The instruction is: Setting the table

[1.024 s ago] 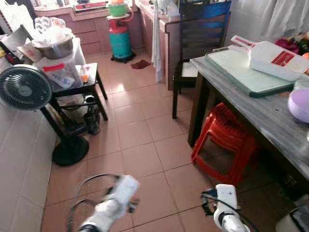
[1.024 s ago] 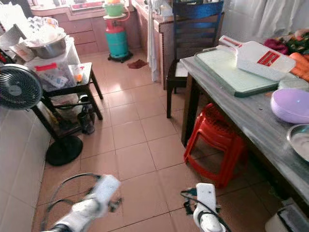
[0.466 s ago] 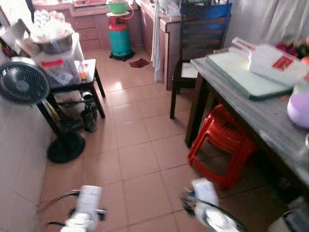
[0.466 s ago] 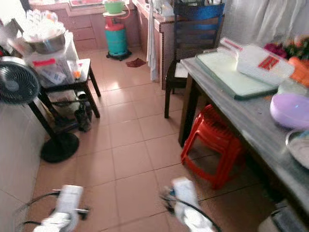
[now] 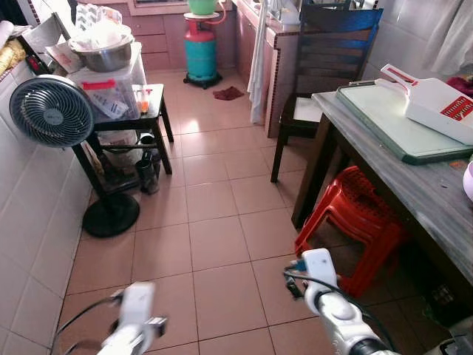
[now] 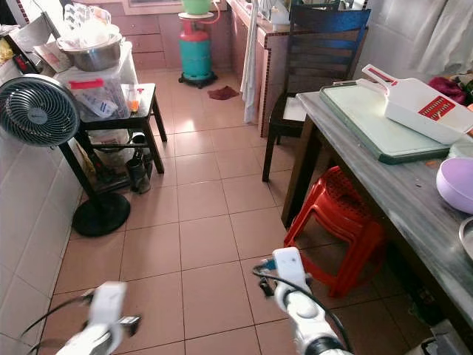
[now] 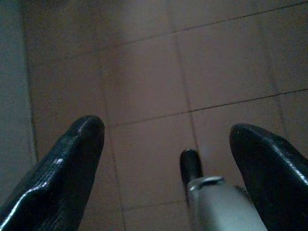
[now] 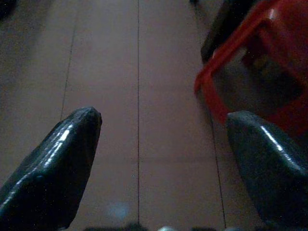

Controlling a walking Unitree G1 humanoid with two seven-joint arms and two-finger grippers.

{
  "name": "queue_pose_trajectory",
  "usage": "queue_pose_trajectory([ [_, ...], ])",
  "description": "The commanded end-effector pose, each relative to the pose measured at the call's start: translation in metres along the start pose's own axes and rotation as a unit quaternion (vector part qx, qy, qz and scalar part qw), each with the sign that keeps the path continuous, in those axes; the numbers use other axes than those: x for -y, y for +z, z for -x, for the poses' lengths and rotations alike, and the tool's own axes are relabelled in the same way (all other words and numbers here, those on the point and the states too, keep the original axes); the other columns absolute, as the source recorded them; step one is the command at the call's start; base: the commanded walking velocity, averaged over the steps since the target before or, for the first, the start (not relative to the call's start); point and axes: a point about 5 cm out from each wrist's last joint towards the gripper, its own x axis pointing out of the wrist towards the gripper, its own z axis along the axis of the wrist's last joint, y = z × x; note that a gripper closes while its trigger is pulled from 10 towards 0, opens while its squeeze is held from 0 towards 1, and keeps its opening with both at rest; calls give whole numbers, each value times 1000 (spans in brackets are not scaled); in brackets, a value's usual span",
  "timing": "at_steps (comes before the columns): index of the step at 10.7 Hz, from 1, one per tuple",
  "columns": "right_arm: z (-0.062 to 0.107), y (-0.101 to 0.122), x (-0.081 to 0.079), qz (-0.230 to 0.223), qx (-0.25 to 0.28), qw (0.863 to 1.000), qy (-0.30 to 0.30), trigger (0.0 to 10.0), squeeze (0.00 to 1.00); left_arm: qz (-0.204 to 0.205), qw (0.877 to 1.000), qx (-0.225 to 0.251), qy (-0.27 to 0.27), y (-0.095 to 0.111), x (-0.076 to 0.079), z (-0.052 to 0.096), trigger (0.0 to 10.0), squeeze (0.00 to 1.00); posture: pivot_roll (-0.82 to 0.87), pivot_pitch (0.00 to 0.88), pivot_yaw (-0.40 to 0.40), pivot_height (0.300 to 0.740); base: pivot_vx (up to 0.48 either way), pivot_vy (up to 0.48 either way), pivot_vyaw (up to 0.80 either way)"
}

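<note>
Bowl, purple, on worktop: likely light plastic, smooth; grip rim. Left pincer, right pincer both spread, empty, over floor.

Two white arms, rounded casings, each ending in a white boxy wrist block. Left arm: black cable looped off the forearm, small dark fitting jutting from the side of the block. Right arm: black cable arched over the wrist, a blue-green connector beside the white block.

Left gripper: two long black fingers, textured, rounded tips, glossy highlights. Right gripper: same black fingers, smooth sheen along the edges.
</note>
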Motion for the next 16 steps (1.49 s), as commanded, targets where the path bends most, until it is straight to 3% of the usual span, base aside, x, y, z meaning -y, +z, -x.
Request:
queue_pose_trajectory([
  [1, 5, -18, -3, 0, -35, 999, 1, 10000, 0, -11, 1000, -2, -6, 1, 2, 0, 10000, 0, 77, 0, -2, 740, 0, 0, 0],
  [3, 12, -38, -11, -25, -60, 998, 14, 10000, 0, 0, 999, -42, -13, -17, 10, 2, 10000, 0, 59, 0, 4, 740, 0, 0, 0],
  [5, 16, -48, -20, -22, -72, 997, 32, 10000, 0, -9, 997, -80, -14, -38, 4, 6, 10000, 0, 38, 0, 10, 740, 0, 0, 400],
  [7, 18, -51, -18, -16, -80, 996, 28, 10000, 0, -56, 994, -88, -21, -37, 8, 5, 10000, 0, 27, 0, 13, 740, 0, 0, 800],
  [9, 21, -59, -16, -15, -96, 995, 32, 10000, 0, -65, 994, -83, -38, -36, 22, 5, 10000, 0, 26, 0, 13, 740, 0, 0, 800],
  [11, 23, -64, -15, -21, -108, 993, 32, 10000, 0, -75, 993, -82, -44, -34, 29, 5, 10000, 0, 25, 0, 13, 740, 0, 0, 0],
  [16, 24, -67, -20, -1, -118, 992, 42, 10000, 0, -77, 993, -85, -37, -37, 23, 5, 10000, 0, 35, 0, 15, 740, 0, 0, 313],
])
